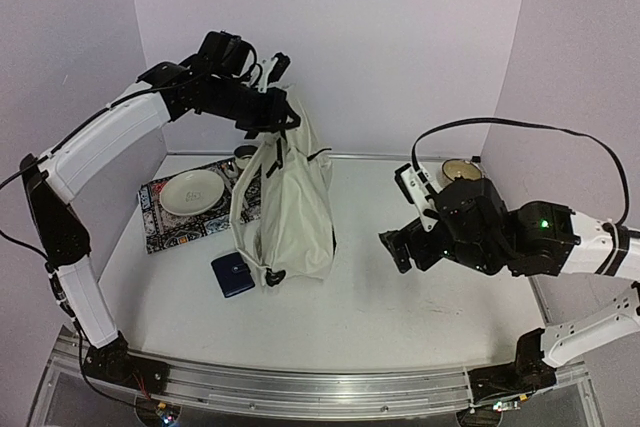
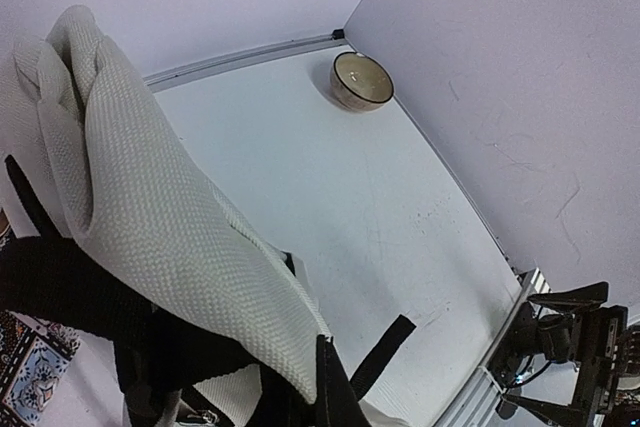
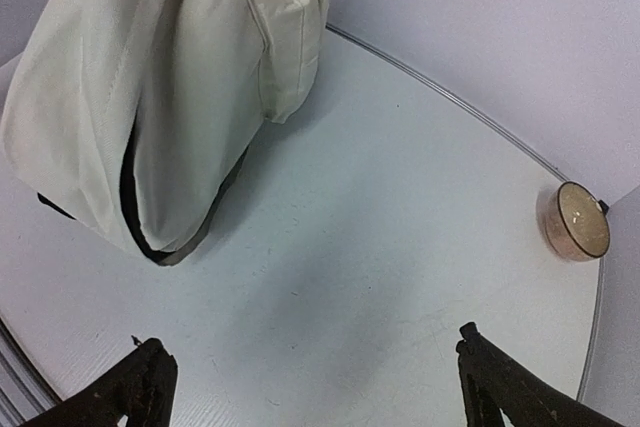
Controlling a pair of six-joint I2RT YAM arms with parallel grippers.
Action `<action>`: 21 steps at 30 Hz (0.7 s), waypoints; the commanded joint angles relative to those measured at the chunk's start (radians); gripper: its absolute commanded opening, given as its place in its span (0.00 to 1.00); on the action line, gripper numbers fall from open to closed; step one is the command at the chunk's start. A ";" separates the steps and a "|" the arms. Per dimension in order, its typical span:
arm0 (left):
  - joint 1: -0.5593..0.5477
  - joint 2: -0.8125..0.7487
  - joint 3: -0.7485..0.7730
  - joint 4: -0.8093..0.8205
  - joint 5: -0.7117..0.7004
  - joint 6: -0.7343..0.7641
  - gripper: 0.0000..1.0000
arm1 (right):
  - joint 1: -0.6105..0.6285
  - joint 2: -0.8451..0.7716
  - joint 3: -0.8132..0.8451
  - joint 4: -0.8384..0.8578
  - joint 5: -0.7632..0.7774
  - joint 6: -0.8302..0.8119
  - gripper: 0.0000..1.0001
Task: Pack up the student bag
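Now, your L fingers (image 1: 272,115) are clenched on the black top strap of the student bag (image 1: 292,209), holding it upright at mid-desk (image 1: 400,312), its base just beside a dark blue case (image 1: 232,274). R fingers (image 1: 397,247) are spread wide and empty, hovering right of the bag, well apart. Step in hand, prob.: steadying the bag for loading. Next move likely needs the R arm to open the top or fetch an item, e.g. the case.

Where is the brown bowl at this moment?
In the top view, the brown bowl stands in the far right corner of the table, behind the right gripper, well apart from the student bag.
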 commanded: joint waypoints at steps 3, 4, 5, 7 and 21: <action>-0.119 0.153 0.170 0.120 0.130 0.028 0.00 | -0.003 -0.080 -0.049 0.039 0.157 0.048 0.98; -0.146 0.187 0.190 0.120 0.143 0.026 0.00 | -0.003 -0.092 -0.057 0.039 0.175 0.051 0.98; -0.170 0.218 0.211 0.120 0.155 0.022 0.00 | -0.003 -0.105 -0.064 0.040 0.188 0.051 0.97; -0.211 0.278 0.255 0.121 0.173 0.008 0.02 | -0.003 -0.132 -0.078 0.040 0.203 0.051 0.97; -0.321 0.232 0.085 0.289 0.134 -0.073 0.53 | -0.003 -0.299 -0.112 -0.090 0.250 0.047 0.98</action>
